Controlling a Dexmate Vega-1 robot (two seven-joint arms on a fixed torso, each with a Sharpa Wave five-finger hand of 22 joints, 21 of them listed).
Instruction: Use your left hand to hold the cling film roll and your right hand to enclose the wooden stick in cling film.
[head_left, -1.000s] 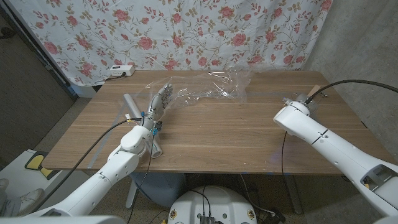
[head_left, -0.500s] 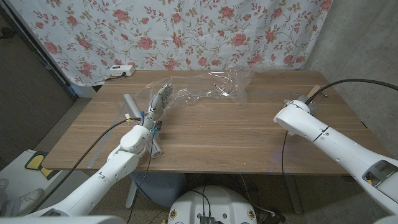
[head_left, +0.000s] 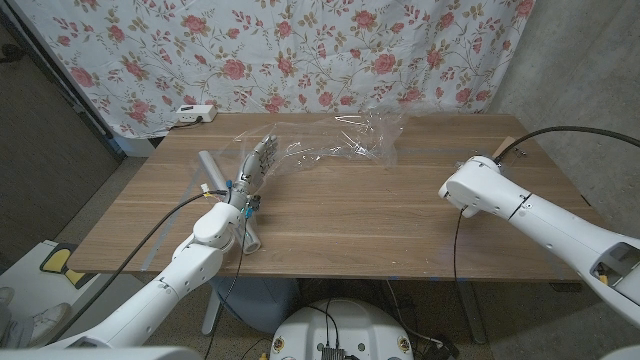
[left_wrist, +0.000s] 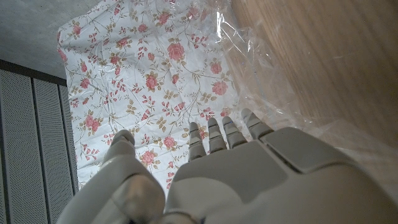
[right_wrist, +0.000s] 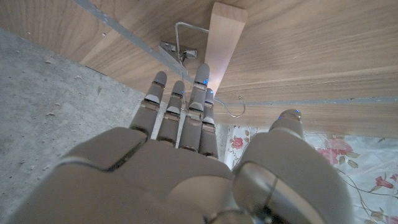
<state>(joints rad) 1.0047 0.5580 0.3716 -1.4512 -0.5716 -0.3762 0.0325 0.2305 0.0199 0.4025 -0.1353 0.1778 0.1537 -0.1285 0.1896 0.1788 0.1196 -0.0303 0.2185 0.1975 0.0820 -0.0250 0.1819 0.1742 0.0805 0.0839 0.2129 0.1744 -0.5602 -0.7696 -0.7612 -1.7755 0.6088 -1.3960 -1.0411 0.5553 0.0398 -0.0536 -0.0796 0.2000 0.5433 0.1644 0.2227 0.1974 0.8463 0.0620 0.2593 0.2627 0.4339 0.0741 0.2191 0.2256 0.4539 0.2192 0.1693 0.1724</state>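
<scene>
Floral curtain (head_left: 300, 50) (white power strip (head_left: 194, 114) beneath)

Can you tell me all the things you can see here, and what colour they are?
table: one, brown wood, under everything.
cling film: one clear, crinkly sheet, at the table's far middle.
cling film roll: one, grey tube, on the table's left part, partly behind the left arm.
wooden stick: one, pale wood, at the table's right edge.
curtain: one, white with pink roses, behind the table.
white box: one, on the table's far left corner.
left hand: one, grey, fingers apart over the film's left end, holding nothing.
right hand: one, grey, fingers stretched towards the stick, holding nothing.
</scene>
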